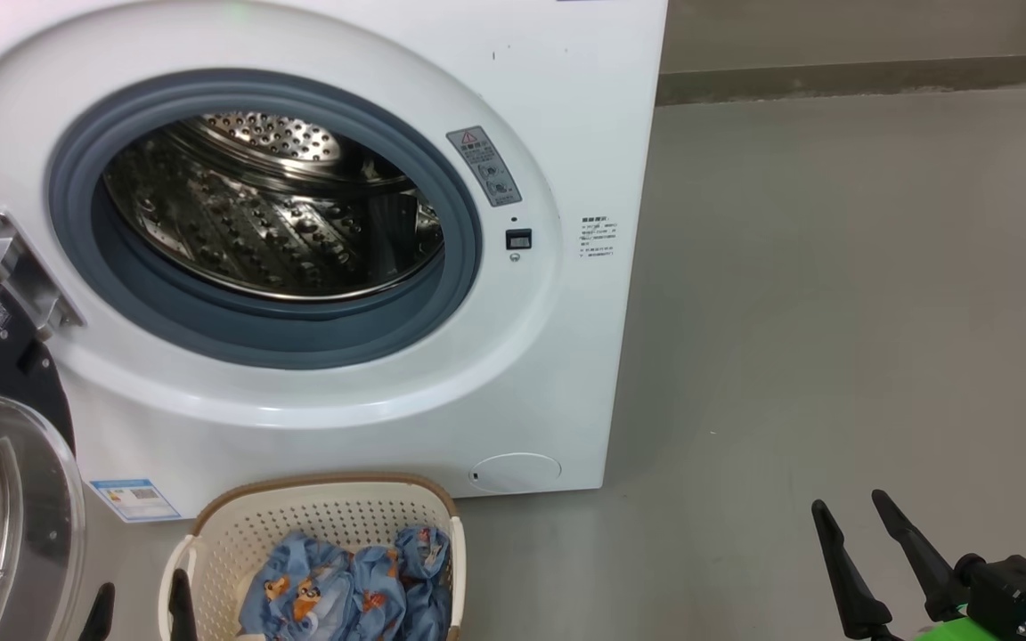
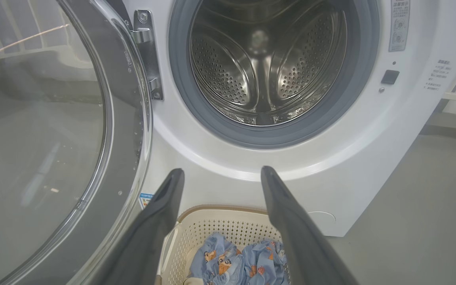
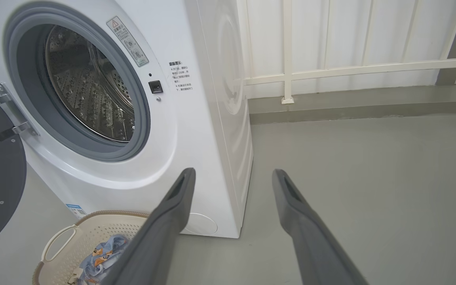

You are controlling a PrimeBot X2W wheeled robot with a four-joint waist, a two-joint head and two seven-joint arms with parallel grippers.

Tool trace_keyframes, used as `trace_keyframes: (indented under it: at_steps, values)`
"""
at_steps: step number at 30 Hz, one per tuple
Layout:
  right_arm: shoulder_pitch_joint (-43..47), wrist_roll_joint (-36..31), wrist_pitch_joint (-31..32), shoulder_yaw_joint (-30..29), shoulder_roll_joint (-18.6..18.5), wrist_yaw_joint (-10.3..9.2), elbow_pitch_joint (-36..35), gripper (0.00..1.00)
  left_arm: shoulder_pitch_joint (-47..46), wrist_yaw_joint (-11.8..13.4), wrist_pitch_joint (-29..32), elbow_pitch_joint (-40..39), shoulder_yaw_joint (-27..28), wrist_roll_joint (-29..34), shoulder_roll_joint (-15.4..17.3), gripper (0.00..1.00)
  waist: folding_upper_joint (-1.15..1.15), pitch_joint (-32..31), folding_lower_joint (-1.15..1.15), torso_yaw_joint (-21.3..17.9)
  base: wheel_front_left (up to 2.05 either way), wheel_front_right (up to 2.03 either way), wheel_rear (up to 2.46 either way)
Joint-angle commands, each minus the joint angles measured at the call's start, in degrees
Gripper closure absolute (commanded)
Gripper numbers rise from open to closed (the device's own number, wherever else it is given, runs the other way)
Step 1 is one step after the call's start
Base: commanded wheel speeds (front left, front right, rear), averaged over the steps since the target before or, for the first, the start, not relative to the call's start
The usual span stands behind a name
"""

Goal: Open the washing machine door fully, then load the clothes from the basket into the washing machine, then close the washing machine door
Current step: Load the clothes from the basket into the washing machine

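Head view: washing machine door [image 1: 5, 445] open, black-rimmed.

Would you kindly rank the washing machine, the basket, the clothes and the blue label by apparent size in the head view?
1. washing machine, by far the largest.
2. basket, though the bottom edge cuts it off.
3. clothes, lying inside the basket.
4. blue label, smallest.

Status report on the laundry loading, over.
Left claw, right claw open, empty. Round black-rimmed glass washing machine door open. Light-blue printed clothes in cream perforated basket. Nothing in the way.
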Motion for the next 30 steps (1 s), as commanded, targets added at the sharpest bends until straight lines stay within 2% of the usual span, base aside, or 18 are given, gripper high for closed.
trace_keyframes:
  at_steps: [1, 20, 30]
  values:
    - [-0.8, -0.2, -0.3, 1.2, -1.2, 0.16, -1.4, 0.0, -0.9, -0.3, -0.4, -1.2, 1.7, 0.0, 0.7, 0.0, 0.0, 0.2, 0.0, 0.0, 0.0, 0.0, 0.0]
    - [-2.5, 0.0, -0.3, 1.1, -1.1, 0.16, -2.2, 0.0, -3.3, -1.1, -0.4, 0.6, 0.3, -0.7, 0.7, 0.0, 0.0, 6.6, 0.0, -0.5, 0.0, 0.0, 0.0]
    - [-5.2, -0.8, -0.3, 1.3, -0.6, 0.16, -3.3, 0.0, -7.6, -2.0, -0.4, 3.4, 0.3, -1.9, 0.7, 0.0, 0.0, 14.7, 0.0, -1.0, 0.0, 0.0, 0.0]
